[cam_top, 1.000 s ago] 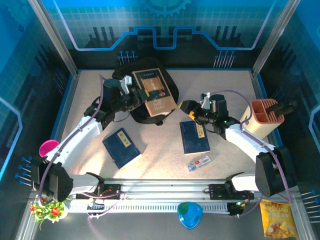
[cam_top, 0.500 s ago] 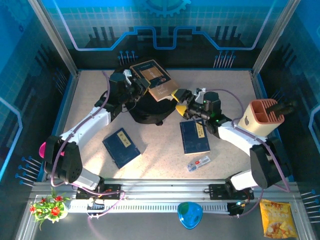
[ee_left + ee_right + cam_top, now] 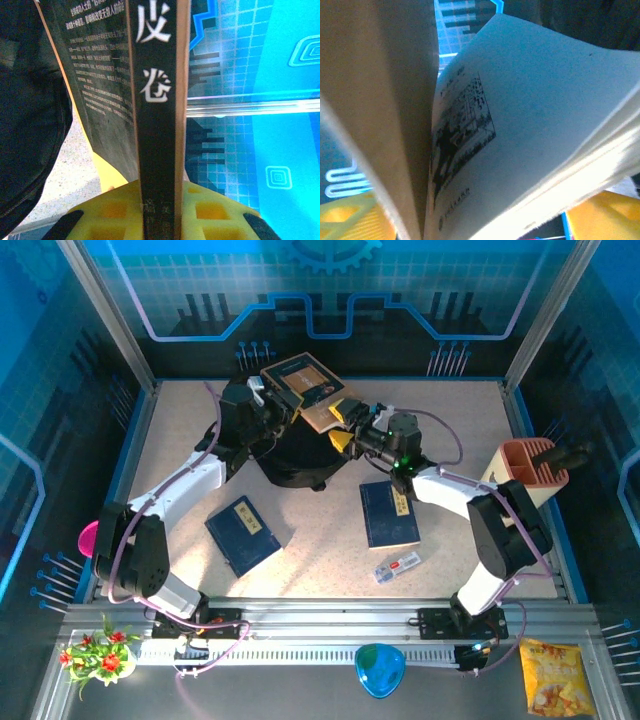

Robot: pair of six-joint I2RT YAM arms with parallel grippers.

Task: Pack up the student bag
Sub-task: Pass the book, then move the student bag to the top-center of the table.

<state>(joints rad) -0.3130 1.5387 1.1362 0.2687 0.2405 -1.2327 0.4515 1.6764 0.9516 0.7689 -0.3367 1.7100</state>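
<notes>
The left gripper [image 3: 272,412], clamped on the spine of the brown book [image 3: 308,390], has carried it further back, above the student bag [image 3: 295,462] at the back centre of the table [image 3: 455,415]. The right gripper [image 3: 345,426] has arrived, its jaws wide astride the pages; we judge that steadying and insertion come next.

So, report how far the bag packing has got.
Done: nothing visibly packed; what the student bag holds is hidden. In hand: the left gripper clamps a brown book by its spine above the bag; the right gripper straddles its far edge, jaws open. Left: the left blue book and the right blue book lie on the table.
</notes>
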